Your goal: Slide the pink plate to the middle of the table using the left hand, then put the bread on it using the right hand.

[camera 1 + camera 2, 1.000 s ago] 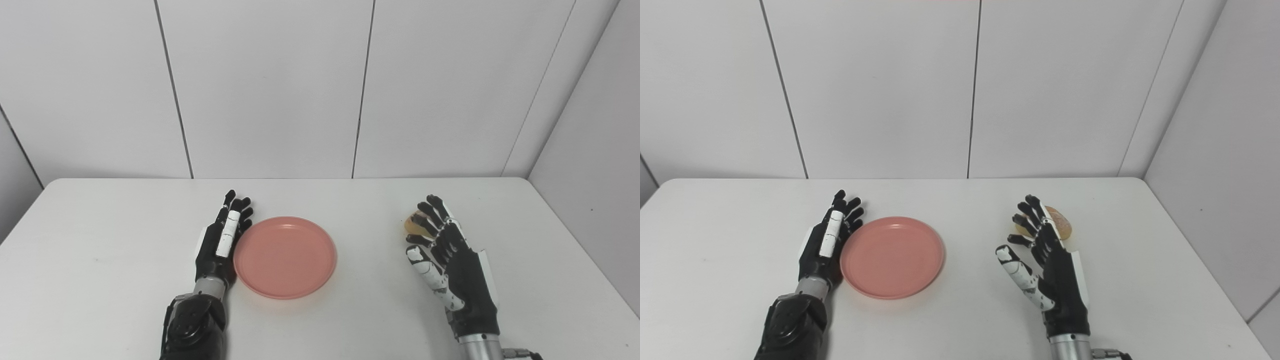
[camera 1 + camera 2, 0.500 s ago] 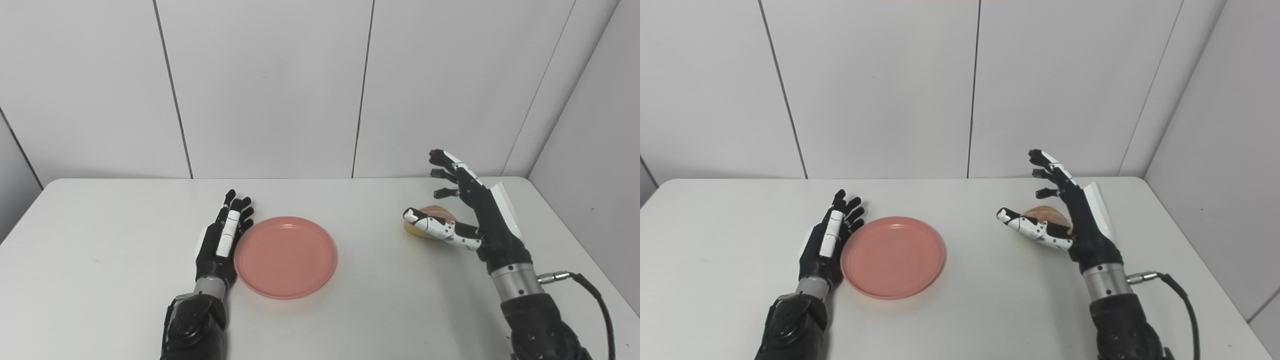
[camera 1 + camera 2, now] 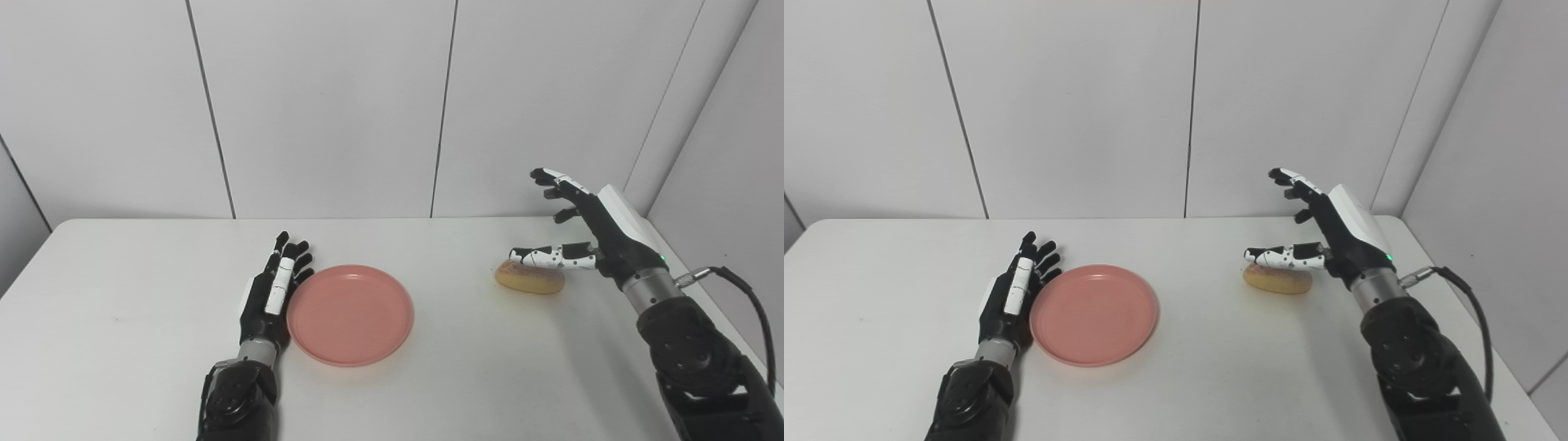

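Note:
The round pink plate (image 3: 350, 314) lies flat near the middle of the white table (image 3: 122, 343). My left hand (image 3: 272, 294) rests flat and open against the plate's left rim, fingers pointing away from me. A golden bread roll (image 3: 530, 277) lies on the table right of the plate. My right hand (image 3: 582, 226) hovers open above and just behind the roll, thumb stretched over its top, fingers spread in the air. Whether the thumb touches the bread I cannot tell.
White wall panels (image 3: 324, 104) stand behind the table, and a side wall (image 3: 723, 153) runs close along its right edge. A black cable (image 3: 744, 306) hangs from my right wrist.
My right hand has risen and swung back to the right, from beside the bread to above it, palm turned down. The left hand and the plate have stayed put.

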`<state>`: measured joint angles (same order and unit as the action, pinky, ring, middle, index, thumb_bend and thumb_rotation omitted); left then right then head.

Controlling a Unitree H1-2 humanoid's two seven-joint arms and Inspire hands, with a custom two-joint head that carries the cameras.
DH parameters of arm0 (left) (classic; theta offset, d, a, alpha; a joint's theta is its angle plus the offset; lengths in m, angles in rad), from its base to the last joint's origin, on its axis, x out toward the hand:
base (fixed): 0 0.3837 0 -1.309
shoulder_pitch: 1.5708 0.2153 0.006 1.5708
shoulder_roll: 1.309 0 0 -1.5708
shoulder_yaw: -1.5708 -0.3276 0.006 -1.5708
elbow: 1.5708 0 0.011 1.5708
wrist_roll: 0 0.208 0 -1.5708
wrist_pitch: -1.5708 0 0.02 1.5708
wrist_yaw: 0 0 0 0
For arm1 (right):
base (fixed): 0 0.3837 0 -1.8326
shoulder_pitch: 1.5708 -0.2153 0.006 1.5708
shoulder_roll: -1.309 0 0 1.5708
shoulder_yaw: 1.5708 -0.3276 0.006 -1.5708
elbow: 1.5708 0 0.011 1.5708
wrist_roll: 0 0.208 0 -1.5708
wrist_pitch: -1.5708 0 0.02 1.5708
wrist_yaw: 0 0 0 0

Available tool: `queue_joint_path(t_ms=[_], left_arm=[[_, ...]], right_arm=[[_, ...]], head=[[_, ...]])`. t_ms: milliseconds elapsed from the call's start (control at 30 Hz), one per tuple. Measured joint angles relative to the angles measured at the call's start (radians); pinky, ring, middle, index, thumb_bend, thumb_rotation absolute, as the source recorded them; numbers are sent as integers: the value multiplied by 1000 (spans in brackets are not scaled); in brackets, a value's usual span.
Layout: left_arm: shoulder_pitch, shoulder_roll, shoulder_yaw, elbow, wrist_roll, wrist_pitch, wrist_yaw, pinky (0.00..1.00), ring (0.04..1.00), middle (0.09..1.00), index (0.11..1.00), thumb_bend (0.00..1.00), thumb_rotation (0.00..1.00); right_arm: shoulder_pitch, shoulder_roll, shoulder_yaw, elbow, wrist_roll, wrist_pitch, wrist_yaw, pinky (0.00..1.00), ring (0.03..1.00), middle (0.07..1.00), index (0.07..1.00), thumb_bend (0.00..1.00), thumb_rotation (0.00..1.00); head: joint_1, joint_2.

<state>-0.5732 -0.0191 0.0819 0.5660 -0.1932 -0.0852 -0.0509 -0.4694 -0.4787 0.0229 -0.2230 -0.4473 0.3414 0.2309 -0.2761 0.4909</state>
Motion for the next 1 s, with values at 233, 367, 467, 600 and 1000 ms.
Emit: queue_joint_path(t_ms=[233,367,467,600,1000], left_arm=[[0,0,0,0,0,-2,0,871,886,889,961,972,766],[0,0,-1,0,1,-1,0,853,884,887,961,974,766],[0,0,-1,0,1,-1,0,851,882,885,958,974,766],[0,0,-1,-1,1,-1,0,848,886,892,962,968,771],[1,0,-3,-7,3,4,2,860,888,885,966,958,771]], right_arm=[[-100,-98,64,126,-48,7,98,705,808,835,822,1000,283],[-144,-132,106,187,-72,7,150,685,792,823,806,1000,234],[-172,-145,133,248,-76,2,172,699,809,834,797,1000,228],[-204,-157,171,322,-82,-13,197,684,815,839,790,1000,250],[-300,-177,316,517,-126,-54,317,715,826,844,795,1000,252]], head=[[2,0],[3,-2],[6,-3],[8,-2],[18,2]])
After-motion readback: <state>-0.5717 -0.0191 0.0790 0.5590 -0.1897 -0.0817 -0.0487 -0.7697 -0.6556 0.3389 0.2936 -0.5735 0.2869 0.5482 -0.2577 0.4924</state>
